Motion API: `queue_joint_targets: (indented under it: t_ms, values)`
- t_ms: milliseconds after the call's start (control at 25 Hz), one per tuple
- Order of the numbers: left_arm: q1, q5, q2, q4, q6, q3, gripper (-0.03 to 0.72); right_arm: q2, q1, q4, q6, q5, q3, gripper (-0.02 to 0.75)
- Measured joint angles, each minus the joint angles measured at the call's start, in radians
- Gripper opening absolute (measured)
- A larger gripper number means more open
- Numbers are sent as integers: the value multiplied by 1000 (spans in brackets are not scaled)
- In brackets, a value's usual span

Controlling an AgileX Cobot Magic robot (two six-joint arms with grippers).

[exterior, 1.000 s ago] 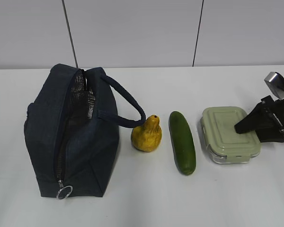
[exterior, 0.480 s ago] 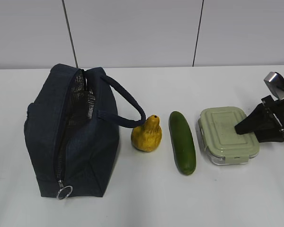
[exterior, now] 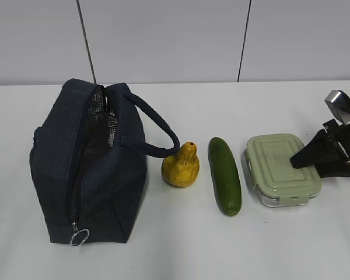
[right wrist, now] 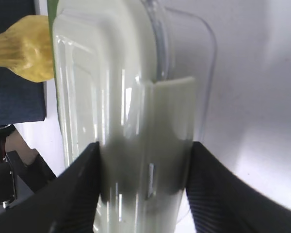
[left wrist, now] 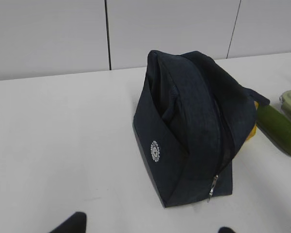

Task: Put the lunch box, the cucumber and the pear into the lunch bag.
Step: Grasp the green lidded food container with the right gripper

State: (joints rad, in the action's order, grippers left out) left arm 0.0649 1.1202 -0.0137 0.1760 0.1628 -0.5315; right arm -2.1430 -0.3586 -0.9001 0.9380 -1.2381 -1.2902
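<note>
The lunch box (exterior: 274, 166), clear with a sage-green lid, lies at the right of the table. My right gripper (exterior: 298, 163) is shut on its right end, and in the right wrist view its black fingers (right wrist: 80, 189) press the lunch box (right wrist: 111, 97) from both sides. The cucumber (exterior: 224, 175) and the yellow pear (exterior: 181, 166) lie left of it. The navy lunch bag (exterior: 87, 169) stands at the left, its zipper open and foil lining showing. My left gripper (left wrist: 148, 229) stays open over bare table in front of the lunch bag (left wrist: 184, 126), holding nothing.
A loop handle (exterior: 157, 125) arches from the bag toward the pear. A metal ring pull (exterior: 79, 237) hangs at the bag's front corner. A white wall with dark seams (exterior: 86, 41) runs behind the table.
My right gripper has closed on the lunch box, and the box has shifted slightly to the left and toward the front. The left arm and the other things have not moved.
</note>
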Motion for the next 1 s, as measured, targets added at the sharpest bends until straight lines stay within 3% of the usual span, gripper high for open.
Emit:
queue_joint_targets:
  t_ms: [400, 1000]
  values:
    - [0, 0, 0, 1, 0, 0, 466, 0, 0, 3, 0, -2, 0, 396]
    - [0, -51, 113, 124, 0, -2, 466, 0, 0, 5, 0, -5, 0, 394]
